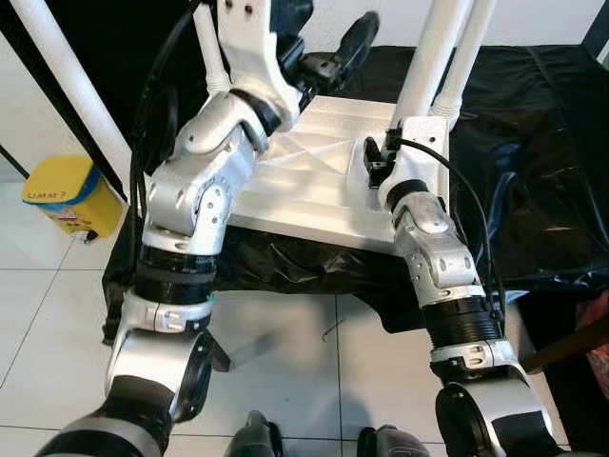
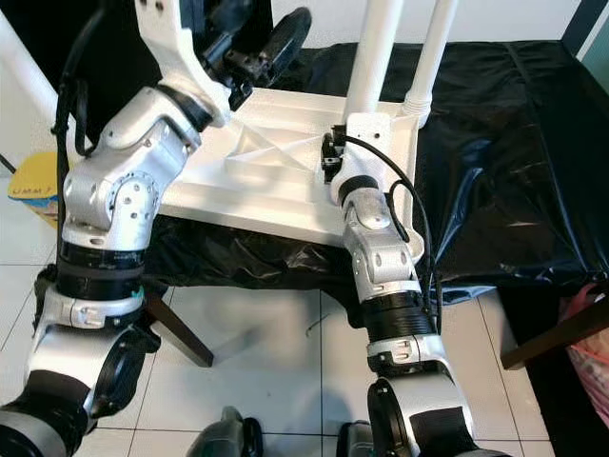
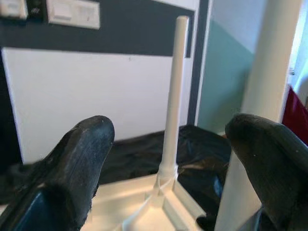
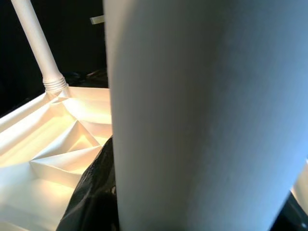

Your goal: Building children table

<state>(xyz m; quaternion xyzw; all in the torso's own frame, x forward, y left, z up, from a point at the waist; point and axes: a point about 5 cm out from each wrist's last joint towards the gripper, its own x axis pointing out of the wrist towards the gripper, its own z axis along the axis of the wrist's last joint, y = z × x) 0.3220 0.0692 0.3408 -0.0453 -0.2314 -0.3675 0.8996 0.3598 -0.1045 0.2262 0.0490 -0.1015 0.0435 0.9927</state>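
A white plastic children's table (image 1: 314, 181) lies upside down on black plastic sheeting (image 1: 533, 143), its ribbed underside facing up. White legs stand up from its corners: one at the near right corner (image 1: 433, 57), one behind it (image 1: 471, 48), and one at the left (image 1: 67, 86). My right gripper (image 1: 379, 157) is at the base of the near right leg, and in the right wrist view that leg (image 4: 202, 110) sits between the fingers (image 4: 91, 197). My left gripper (image 1: 338, 52) hangs open above the table's far side, holding nothing, with a far leg (image 3: 173, 96) beyond it.
A yellow container (image 1: 71, 195) stands on the tiled floor at the left. Brown wooden legs show under the sheeting (image 2: 181, 333) and at the right edge (image 1: 571, 347). White tiles lie between me and the table.
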